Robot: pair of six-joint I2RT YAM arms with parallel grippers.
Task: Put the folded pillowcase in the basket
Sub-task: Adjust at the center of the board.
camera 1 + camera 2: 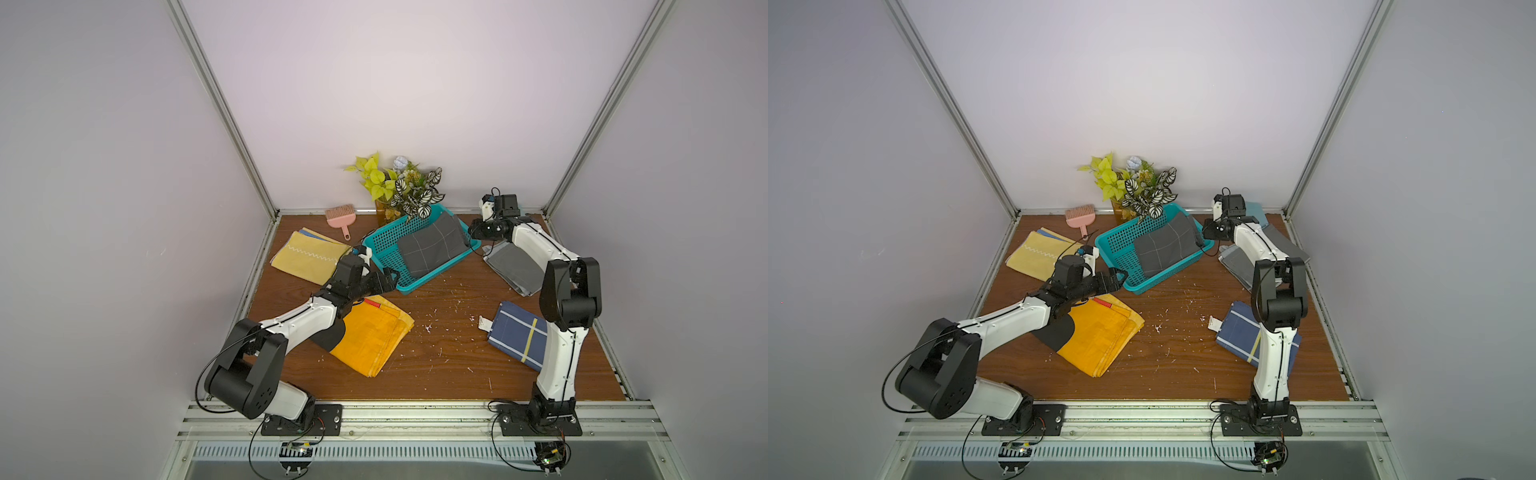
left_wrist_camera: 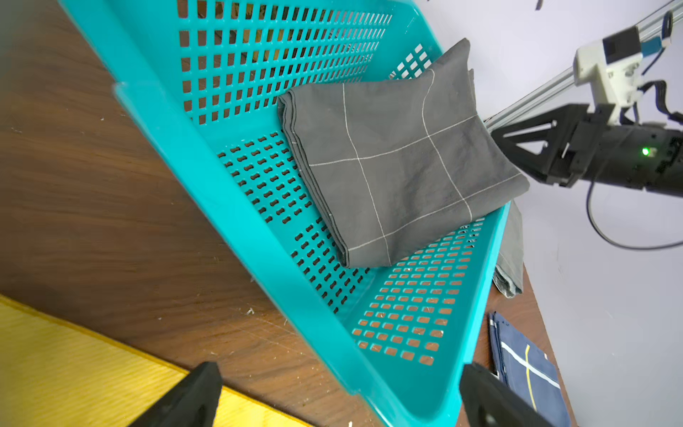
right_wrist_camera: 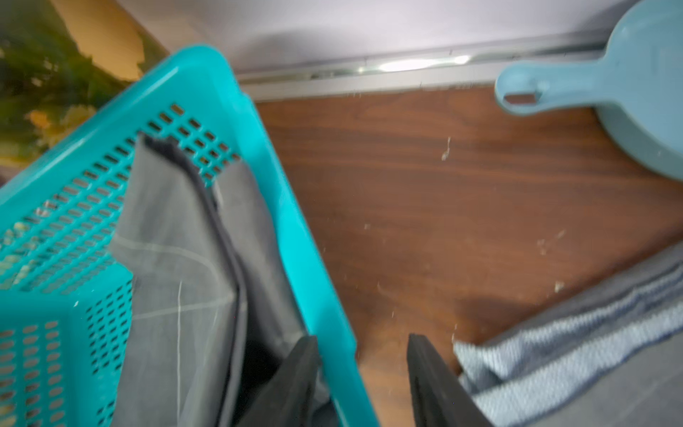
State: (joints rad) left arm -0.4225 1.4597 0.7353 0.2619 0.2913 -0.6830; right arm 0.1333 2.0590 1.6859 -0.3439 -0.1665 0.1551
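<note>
Right pincer (image 3: pixel 361 337) astride basket (image 3: pixel 284 214) rim — blurred

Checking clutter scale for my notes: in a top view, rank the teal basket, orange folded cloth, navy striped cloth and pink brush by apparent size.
1. teal basket
2. orange folded cloth, partly under the left arm
3. navy striped cloth, partly behind the right arm
4. pink brush
</note>
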